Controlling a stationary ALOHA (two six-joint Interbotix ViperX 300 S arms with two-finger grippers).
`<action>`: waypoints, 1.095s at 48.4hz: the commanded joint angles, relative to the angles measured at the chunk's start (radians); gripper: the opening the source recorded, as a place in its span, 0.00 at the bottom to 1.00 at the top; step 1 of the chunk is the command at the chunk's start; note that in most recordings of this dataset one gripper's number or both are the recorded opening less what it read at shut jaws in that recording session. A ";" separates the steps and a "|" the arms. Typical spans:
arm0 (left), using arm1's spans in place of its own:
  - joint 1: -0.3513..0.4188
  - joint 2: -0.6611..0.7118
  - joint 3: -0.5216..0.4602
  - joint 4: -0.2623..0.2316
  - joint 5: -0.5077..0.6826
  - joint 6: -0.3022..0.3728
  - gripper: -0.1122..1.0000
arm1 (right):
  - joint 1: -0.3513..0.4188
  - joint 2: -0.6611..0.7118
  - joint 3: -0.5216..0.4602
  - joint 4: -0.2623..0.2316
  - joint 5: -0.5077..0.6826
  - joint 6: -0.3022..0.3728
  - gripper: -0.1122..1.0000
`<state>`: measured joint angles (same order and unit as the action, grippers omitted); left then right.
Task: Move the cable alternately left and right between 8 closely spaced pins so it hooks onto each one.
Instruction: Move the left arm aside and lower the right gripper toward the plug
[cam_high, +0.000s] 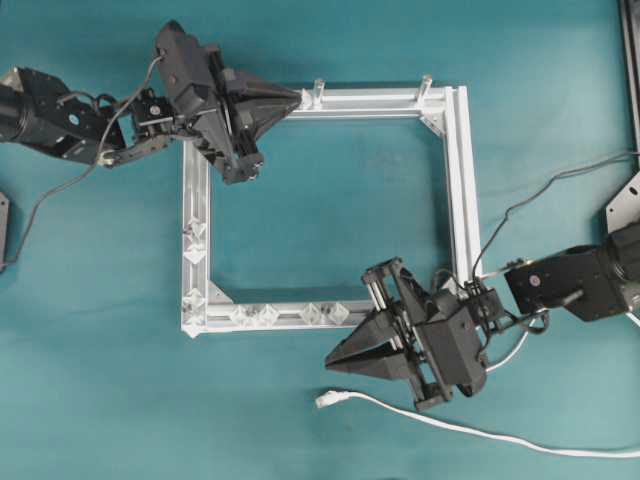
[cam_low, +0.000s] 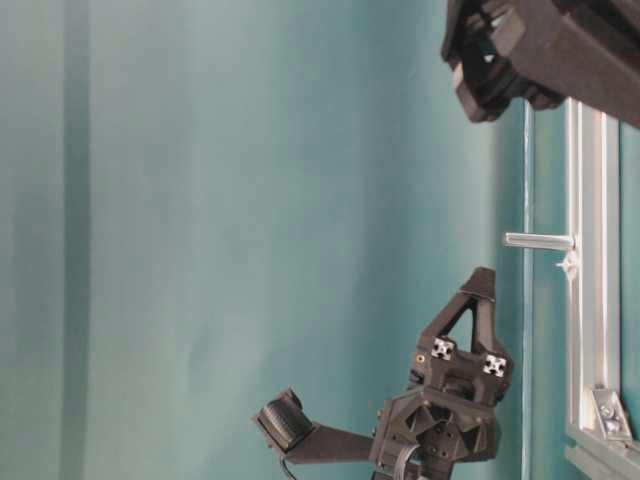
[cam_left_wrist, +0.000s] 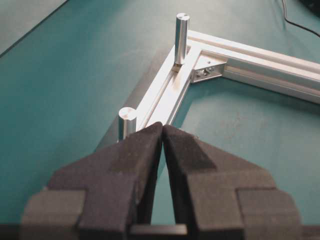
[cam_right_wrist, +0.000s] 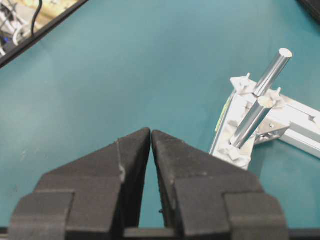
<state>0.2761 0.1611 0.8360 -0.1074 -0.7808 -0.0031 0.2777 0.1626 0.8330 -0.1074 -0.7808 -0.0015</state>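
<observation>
step: pick up cable | cable (cam_high: 470, 432) flat on mat below frame (cam_high: 458, 180), plug leftmost, no pin (cam_high: 268, 316) hooked | left gripper (cam_left_wrist: 163, 129), right gripper (cam_high: 335, 364) tips together, empty | advice: right opens, likely grips just behind plug

Teal-covered table (cam_high: 320, 210) carries a square silver aluminium frame (cam_high: 458, 190), lying flat. White cable (cam_high: 450, 425) lies on the table just outside the frame's bottom rail, its plug (cam_high: 328, 399) end near that rail's middle, not touching.
</observation>
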 joint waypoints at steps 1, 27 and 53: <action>-0.015 -0.075 -0.021 0.028 0.071 -0.003 0.23 | 0.009 -0.014 -0.012 -0.005 -0.002 0.011 0.27; -0.041 -0.433 0.066 0.037 0.425 -0.003 0.10 | 0.063 -0.120 -0.158 -0.006 0.456 0.026 0.10; -0.107 -0.756 0.290 0.037 0.600 -0.009 0.50 | 0.114 -0.015 -0.439 0.003 1.022 0.245 0.10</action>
<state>0.1749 -0.5538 1.1137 -0.0736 -0.1825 -0.0061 0.3881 0.1534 0.4387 -0.1074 0.2194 0.1979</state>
